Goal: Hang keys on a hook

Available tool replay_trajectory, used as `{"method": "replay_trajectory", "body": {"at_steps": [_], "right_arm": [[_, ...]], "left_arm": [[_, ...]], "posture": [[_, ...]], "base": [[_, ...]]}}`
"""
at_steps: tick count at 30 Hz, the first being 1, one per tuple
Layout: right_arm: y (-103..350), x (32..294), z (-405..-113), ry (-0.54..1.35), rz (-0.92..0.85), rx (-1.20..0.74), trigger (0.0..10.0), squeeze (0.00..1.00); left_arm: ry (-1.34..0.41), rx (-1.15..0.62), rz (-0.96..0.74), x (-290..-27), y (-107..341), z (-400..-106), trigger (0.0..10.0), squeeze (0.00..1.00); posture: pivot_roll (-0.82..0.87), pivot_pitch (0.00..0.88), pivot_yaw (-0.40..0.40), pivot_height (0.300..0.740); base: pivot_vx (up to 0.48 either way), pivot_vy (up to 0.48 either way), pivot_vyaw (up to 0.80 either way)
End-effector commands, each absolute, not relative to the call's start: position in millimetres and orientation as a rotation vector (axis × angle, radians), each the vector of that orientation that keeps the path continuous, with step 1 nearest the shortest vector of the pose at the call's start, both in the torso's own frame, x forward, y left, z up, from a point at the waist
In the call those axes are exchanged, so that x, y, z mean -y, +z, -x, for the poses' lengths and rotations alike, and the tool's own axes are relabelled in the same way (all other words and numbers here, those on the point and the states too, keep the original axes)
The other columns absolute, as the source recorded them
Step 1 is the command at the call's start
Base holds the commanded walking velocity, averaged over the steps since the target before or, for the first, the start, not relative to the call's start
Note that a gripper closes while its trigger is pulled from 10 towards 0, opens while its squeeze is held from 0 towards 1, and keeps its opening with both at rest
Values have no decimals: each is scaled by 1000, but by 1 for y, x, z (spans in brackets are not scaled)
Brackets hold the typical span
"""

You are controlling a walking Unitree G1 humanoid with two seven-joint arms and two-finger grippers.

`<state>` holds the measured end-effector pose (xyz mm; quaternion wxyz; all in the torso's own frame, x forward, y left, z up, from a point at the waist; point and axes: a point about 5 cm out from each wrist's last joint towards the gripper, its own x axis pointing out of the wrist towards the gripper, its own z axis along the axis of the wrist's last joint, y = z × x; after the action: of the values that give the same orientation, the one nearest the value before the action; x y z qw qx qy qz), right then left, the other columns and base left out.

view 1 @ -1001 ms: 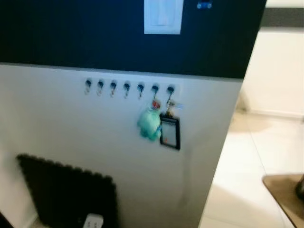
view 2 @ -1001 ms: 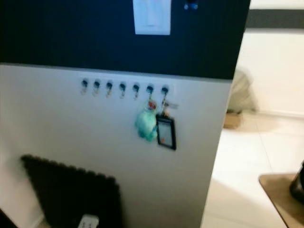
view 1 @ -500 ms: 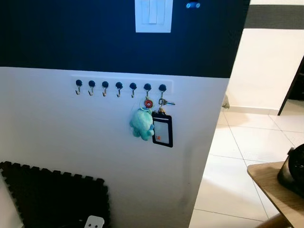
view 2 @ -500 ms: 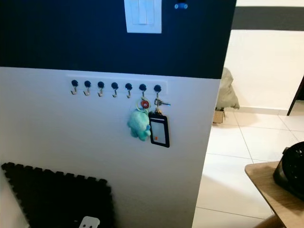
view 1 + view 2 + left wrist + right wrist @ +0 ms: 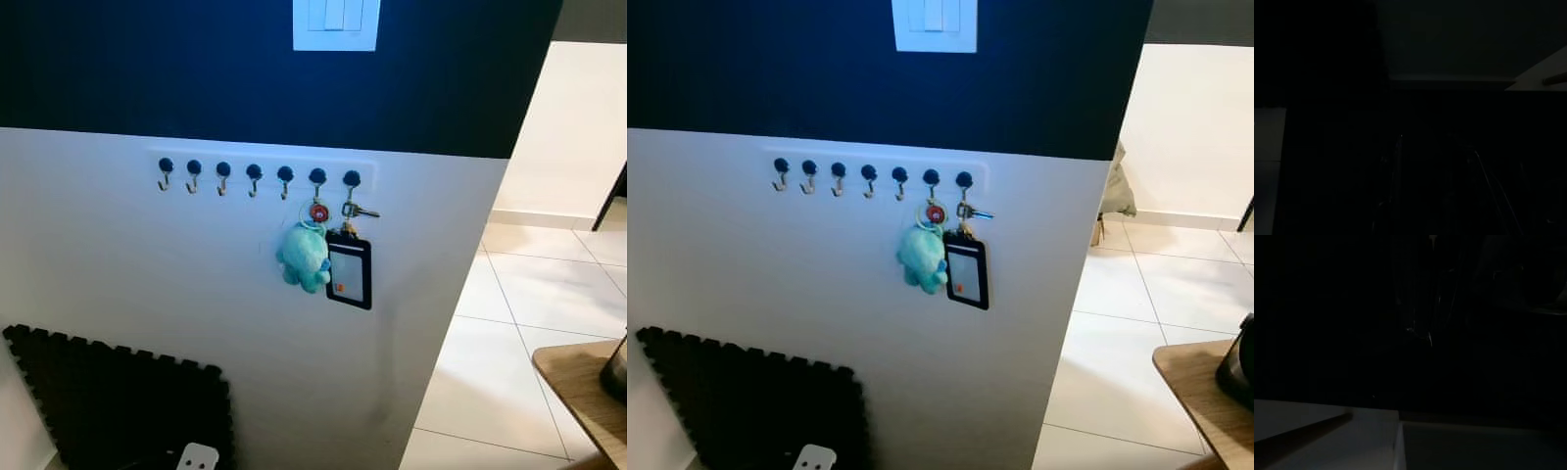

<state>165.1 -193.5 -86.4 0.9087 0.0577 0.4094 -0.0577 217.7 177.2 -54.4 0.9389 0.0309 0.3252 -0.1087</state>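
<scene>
One black foam mat (image 5: 118,397) is leaning low against the white wall (image 5: 147,264) on the left, and one small white plug (image 5: 197,457) is sitting at its bottom edge; above them, one white rail (image 5: 263,176) is holding seven dark hooks in a row; the first five hooks (image 5: 223,175) from the left are standing bare; the sixth hook (image 5: 317,179) is carrying one red ring (image 5: 319,211) with one teal plush toy (image 5: 305,258) hanging under it; the seventh hook (image 5: 351,181) is holding the keys (image 5: 359,210), and one black card holder (image 5: 349,274) is dangling below them, touching the toy; one white light switch (image 5: 336,23) is sitting up on the dark part of the wall; far right, one wooden table corner (image 5: 586,384) is poking in over the white floor tiles (image 5: 509,362); both wrist views are very dark, so I cannot tell how the left gripper's or right gripper's fingers are standing.
</scene>
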Motion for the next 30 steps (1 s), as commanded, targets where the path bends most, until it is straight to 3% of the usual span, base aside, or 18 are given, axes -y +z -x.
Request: {"method": "replay_trajectory", "body": {"at_steps": [1, 14, 22, 30], "right_arm": [[-88, 192, -162, -131, -134, -860, 10000, 0], [-89, 192, -161, -134, -136, -861, 10000, 0], [-89, 191, -160, -137, -139, -860, 10000, 0], [-90, 191, -158, -140, -141, -865, 10000, 0]], "left_arm": [[-224, -673, -63, -178, -57, -214, 10000, 0], [-233, -668, -67, -178, -56, -214, 10000, 0], [-283, -645, -84, -177, -54, -215, 10000, 0], [-296, -649, -92, -177, -54, -213, 10000, 0]], "posture": [[40, 40, 28, 740], [40, 41, 29, 740], [40, 42, 35, 740], [39, 40, 39, 740]], "base": [[0, 364, 0], [0, 356, 0], [0, 0, 0], [0, -461, 0]]}}
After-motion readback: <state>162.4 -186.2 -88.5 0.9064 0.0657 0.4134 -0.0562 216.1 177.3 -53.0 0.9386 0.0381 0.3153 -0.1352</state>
